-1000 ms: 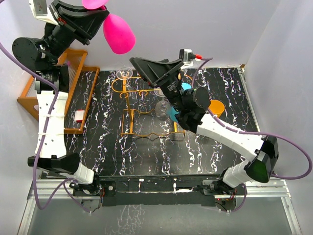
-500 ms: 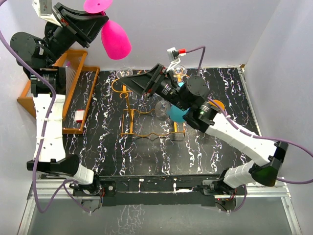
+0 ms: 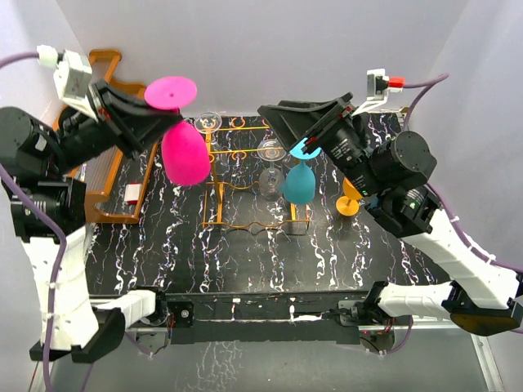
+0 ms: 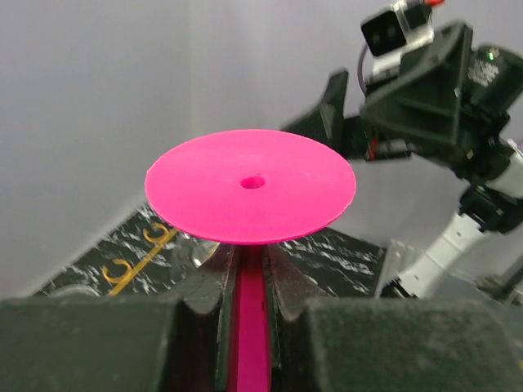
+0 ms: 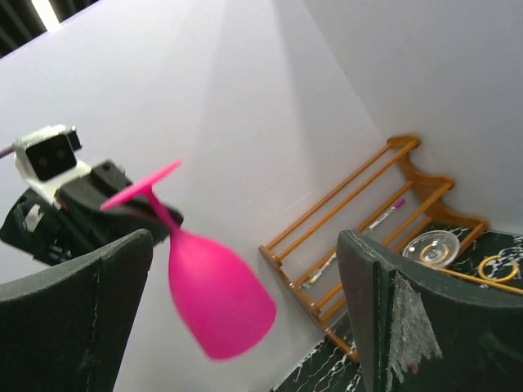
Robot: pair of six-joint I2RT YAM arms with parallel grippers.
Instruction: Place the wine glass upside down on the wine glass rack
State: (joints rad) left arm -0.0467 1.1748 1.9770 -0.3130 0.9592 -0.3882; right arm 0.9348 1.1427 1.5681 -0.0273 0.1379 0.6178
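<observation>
A pink wine glass (image 3: pixel 185 155) is held upside down and tilted, its round base (image 4: pixel 250 186) on top. My left gripper (image 3: pixel 151 124) is shut on the pink stem (image 4: pixel 249 318), and the bowl hangs just left of the orange-gold wine glass rack (image 3: pixel 219 196). The right wrist view shows the pink glass (image 5: pixel 216 302) in mid-air before the back wall. My right gripper (image 3: pixel 286 122) is open and holds nothing. It hovers over the rack's right side, above a teal glass (image 3: pixel 298 183) that hangs upside down there.
Clear glasses (image 3: pixel 270 175) (image 3: pixel 208 122) also hang on the wire rack. An orange glass (image 3: pixel 350 202) stands on the table right of it. A brown wooden rack (image 3: pixel 114 184) lies along the left wall, with the white walls close behind.
My left arm has swung the pink glass down and toward the front, from high at the back left to beside the rack. My right arm has drawn back right, clear of the teal glass.
</observation>
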